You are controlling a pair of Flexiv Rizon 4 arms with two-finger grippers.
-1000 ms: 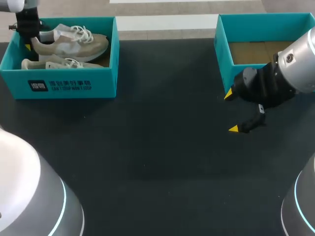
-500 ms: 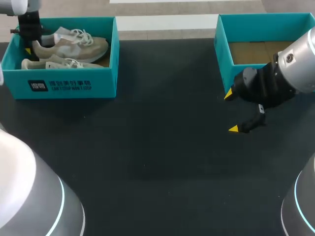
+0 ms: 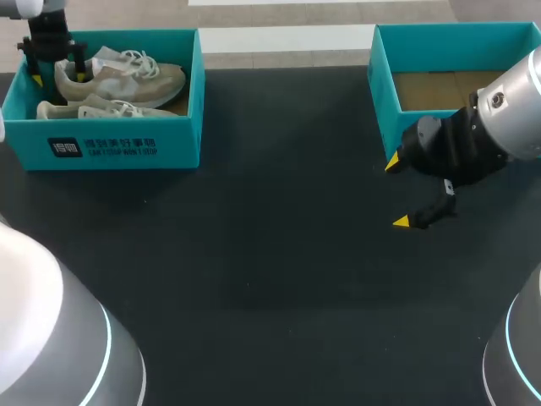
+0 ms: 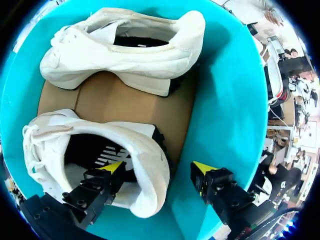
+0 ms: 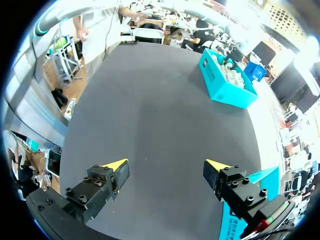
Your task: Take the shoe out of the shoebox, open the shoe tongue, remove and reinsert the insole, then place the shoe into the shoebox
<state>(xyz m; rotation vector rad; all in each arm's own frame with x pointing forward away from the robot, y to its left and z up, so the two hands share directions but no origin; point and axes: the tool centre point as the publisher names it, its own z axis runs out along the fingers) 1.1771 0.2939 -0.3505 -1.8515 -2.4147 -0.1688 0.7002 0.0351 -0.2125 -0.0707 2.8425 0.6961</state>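
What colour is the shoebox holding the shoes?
The shoebox is teal, which shows best in the head view.

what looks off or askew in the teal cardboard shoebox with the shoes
Nothing damaged. One beige lace-up sneaker lies tipped on its side in the teal cardboard shoebox, sole towards the other beige sneaker, whose heel the open left gripper straddles.

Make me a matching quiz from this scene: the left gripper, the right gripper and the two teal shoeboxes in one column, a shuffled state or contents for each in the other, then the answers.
Column one
1. left gripper
2. right gripper
3. left shoebox
4. right shoebox

Column two
A. bare cardboard floor showing
B. open, over the bare table
C. holds a pair of shoes
D. open, one finger inside a shoe, the other behind its heel

Pairs: 1-D, 2-B, 3-C, 4-A
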